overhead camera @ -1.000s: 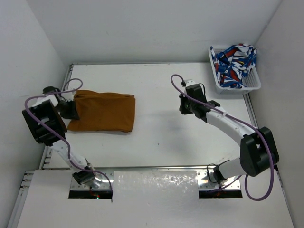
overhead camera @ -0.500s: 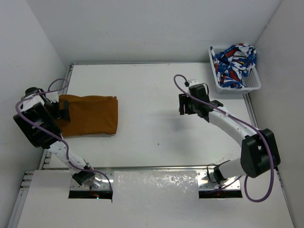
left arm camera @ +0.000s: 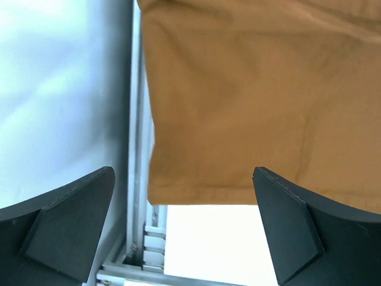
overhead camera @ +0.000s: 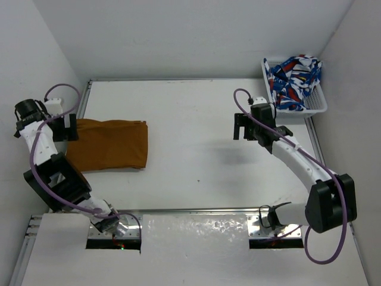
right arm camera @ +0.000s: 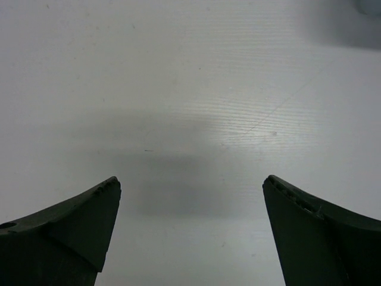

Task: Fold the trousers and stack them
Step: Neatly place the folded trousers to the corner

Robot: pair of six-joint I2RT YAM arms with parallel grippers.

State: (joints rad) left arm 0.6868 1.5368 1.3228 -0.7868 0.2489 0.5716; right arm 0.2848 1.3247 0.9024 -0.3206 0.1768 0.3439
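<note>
The trousers [overhead camera: 110,145] lie folded into a flat mustard-brown rectangle at the table's left side, their left edge over the side rail. My left gripper [overhead camera: 66,127] hangs open just off that left edge, raised above it and holding nothing. In the left wrist view the cloth [left arm camera: 250,89] fills the upper part, and my left gripper [left arm camera: 184,179] shows wide dark fingers [left arm camera: 71,208] apart from it. My right gripper [overhead camera: 241,127] is open over bare table right of centre; in its own view the right gripper [right arm camera: 190,185] holds nothing.
A white basket [overhead camera: 318,107] at the back right holds a blue-red-white patterned cloth [overhead camera: 293,74]. An aluminium rail [left arm camera: 136,119] runs along the table's left edge beside the white wall. White walls enclose the table on three sides.
The left gripper dragged the trousers leftward, then opened, let go and drew back to the left. The right gripper opened and moved right.
</note>
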